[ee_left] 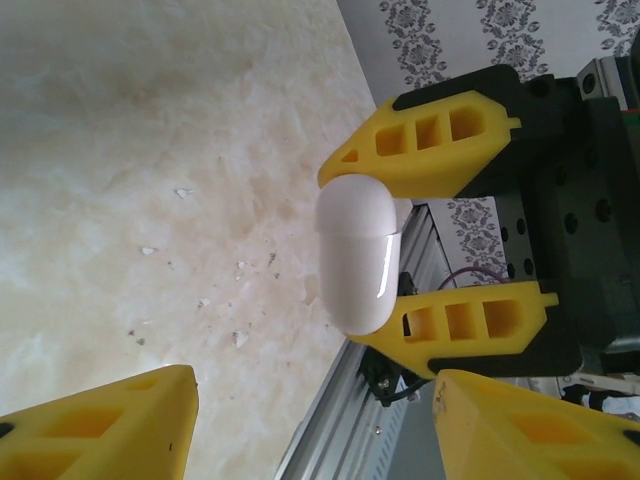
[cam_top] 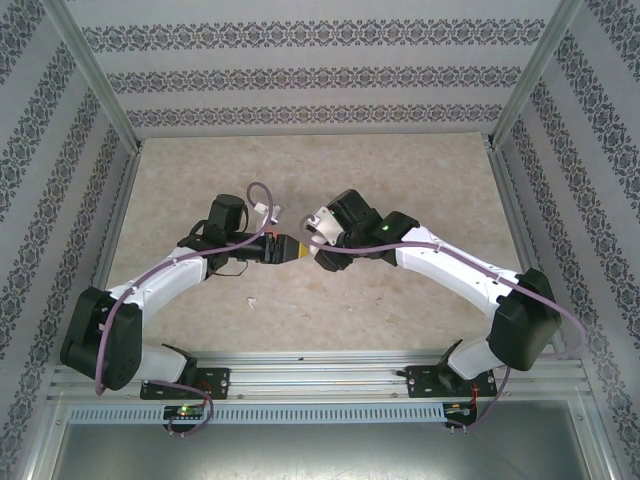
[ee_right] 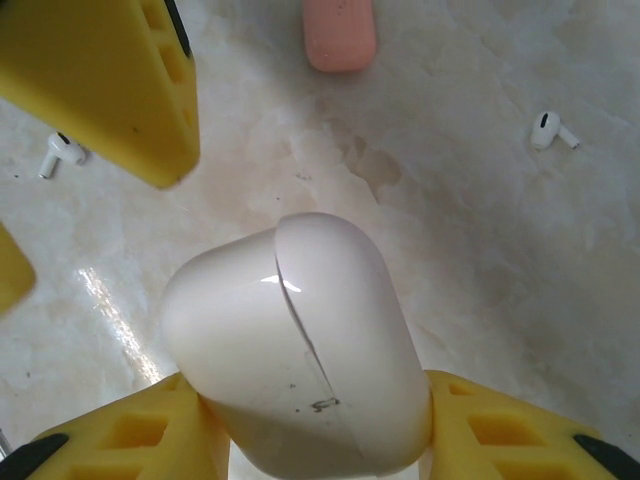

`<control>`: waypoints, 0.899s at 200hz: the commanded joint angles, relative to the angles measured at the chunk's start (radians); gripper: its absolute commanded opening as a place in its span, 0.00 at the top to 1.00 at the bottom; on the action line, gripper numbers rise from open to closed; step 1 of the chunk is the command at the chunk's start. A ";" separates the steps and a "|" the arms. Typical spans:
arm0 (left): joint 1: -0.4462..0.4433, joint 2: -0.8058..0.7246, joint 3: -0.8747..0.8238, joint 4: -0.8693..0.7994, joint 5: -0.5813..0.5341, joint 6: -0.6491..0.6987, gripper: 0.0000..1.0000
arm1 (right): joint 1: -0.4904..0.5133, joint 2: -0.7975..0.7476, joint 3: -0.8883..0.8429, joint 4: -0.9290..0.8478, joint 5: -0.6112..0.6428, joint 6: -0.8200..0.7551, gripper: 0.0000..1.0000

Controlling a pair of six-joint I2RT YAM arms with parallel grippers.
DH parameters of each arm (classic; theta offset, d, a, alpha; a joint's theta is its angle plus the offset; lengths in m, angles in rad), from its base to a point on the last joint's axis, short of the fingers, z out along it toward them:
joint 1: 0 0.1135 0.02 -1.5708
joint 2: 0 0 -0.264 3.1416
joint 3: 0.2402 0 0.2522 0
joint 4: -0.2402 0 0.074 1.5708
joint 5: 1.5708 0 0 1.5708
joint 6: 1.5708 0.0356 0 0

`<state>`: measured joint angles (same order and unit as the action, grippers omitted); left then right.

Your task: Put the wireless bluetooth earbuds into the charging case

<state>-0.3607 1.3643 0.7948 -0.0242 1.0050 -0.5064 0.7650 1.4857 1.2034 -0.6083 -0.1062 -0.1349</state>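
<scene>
Surroundings: the marbled worktop (ee_right: 480,250) beneath me carries a coral-pink case (ee_right: 340,35), cut off by the top edge of the right wrist view. A white earbud (ee_right: 62,152) lies loose to the left and a second white earbud (ee_right: 550,130) to the right, well apart from each other and from the case I hold. Small pale specks are scattered over the surface. Obstruction noted: my two arms meet nose to nose over mid-worktop, and one yellow finger (ee_right: 110,80) of my left jaws hangs just above and left of the white charging case (ee_right: 300,350). Right jaws: closed onto that case, a yellow finger pressed against each side, the case held off the worktop with its lid shut along a visible seam. Left jaws: spread wide, gripping nothing, facing the case without touching it. Count: two cases, one white and one coral-pink; two white earbuds, both lying outside any case.
</scene>
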 commanded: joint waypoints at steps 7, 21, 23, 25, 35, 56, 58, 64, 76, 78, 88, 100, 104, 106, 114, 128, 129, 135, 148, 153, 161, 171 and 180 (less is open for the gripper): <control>-0.023 -0.002 0.039 0.055 0.009 -0.038 0.37 | 0.024 -0.008 0.033 -0.002 -0.015 -0.005 0.67; -0.029 0.004 0.041 0.070 0.010 -0.051 0.37 | 0.028 -0.011 0.035 0.001 -0.017 -0.005 0.67; -0.031 0.005 0.043 0.073 0.010 -0.052 0.37 | 0.028 -0.010 0.035 0.001 -0.017 -0.005 0.67; -0.033 0.006 0.044 0.074 0.009 -0.053 0.37 | 0.030 -0.011 0.036 -0.001 -0.019 -0.005 0.67; -0.038 0.012 0.051 0.076 0.009 -0.054 0.37 | 0.032 -0.012 0.037 -0.001 -0.020 -0.005 0.67; -0.051 0.024 0.059 0.085 0.005 -0.062 0.37 | 0.035 -0.012 0.041 -0.001 -0.024 -0.002 0.67; -0.051 0.024 0.059 0.087 0.004 -0.063 0.37 | 0.035 -0.012 0.041 -0.001 -0.025 -0.002 0.67; -0.055 0.029 0.061 0.089 0.005 -0.066 0.38 | 0.037 -0.013 0.042 0.001 -0.026 0.001 0.67; -0.060 0.036 0.063 0.095 0.005 -0.069 0.40 | 0.038 -0.015 0.043 0.004 -0.027 0.004 0.67; -0.061 0.036 0.063 0.095 0.005 -0.070 0.41 | 0.039 -0.015 0.044 0.005 -0.026 0.003 0.67; -0.064 0.042 0.064 0.099 0.004 -0.071 0.43 | 0.038 -0.018 0.044 0.006 -0.028 0.004 0.67; -0.066 0.047 0.064 0.099 0.003 -0.073 0.46 | 0.039 -0.022 0.044 0.009 -0.031 0.006 0.67; -0.067 0.048 0.064 0.099 0.002 -0.072 0.47 | 0.040 -0.024 0.043 0.011 -0.033 0.007 0.67; -0.068 0.048 0.064 0.099 0.001 -0.072 0.47 | 0.039 -0.025 0.042 0.012 -0.034 0.008 0.67; -0.068 0.050 0.063 0.100 0.000 -0.072 0.49 | 0.040 -0.029 0.041 0.014 -0.037 0.007 0.67; -0.070 0.055 0.065 0.102 0.000 -0.073 0.55 | 0.040 -0.032 0.039 0.017 -0.041 0.009 0.66; -0.069 0.054 0.065 0.102 0.000 -0.072 0.55 | 0.039 -0.033 0.039 0.017 -0.041 0.009 0.67; -0.069 0.056 0.066 0.102 0.000 -0.073 0.57 | 0.040 -0.033 0.039 0.017 -0.042 0.011 0.66; -0.071 0.060 0.067 0.102 0.000 -0.072 0.60 | 0.039 -0.035 0.038 0.018 -0.045 0.012 0.67; -0.073 0.062 0.069 0.102 0.001 -0.072 0.62 | 0.039 -0.036 0.038 0.017 -0.047 0.012 0.66; -0.073 0.065 0.067 0.102 0.004 -0.072 0.65 | 0.039 -0.037 0.037 0.019 -0.048 0.012 0.66; -0.074 0.069 0.069 0.102 0.006 -0.070 0.68 | 0.039 -0.038 0.036 0.021 -0.049 0.013 0.66; -0.075 0.071 0.068 0.104 0.005 -0.069 0.72 | 0.039 -0.039 0.035 0.023 -0.052 0.015 0.66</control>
<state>-0.4194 1.4200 0.8368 0.0422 1.0004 -0.5819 0.7902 1.4792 1.2156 -0.6079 -0.1295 -0.1337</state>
